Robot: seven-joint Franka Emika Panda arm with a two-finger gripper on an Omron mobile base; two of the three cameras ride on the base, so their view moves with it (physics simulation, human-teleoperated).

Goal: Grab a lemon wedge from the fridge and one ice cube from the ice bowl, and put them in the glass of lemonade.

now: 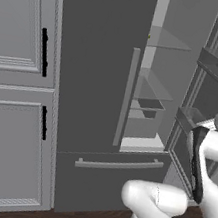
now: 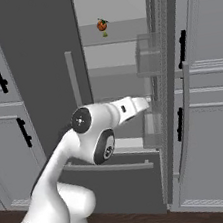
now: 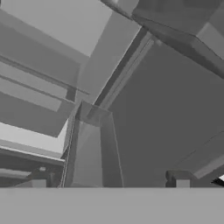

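The matte dark grey fridge (image 1: 95,68) stood with its right door swung wide, baring smooth pale shelves. A tiny yellow lemon wedge (image 2: 105,34) lay on an upper shelf just under a round orange-red fruit (image 2: 102,25). The gripper (image 3: 108,183) was spread wide, holding nothing.

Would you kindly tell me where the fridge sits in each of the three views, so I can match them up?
Left base view: the fridge fills the centre, closed dark door at left, open compartment at right.
Right base view: the fridge is centre-left, its open door edge-on at mid-right.
Hand view: close-up grey shelves and panels, seemingly the fridge inside.
Shared landmark, both base views: the vertical bar handle on the closed door.
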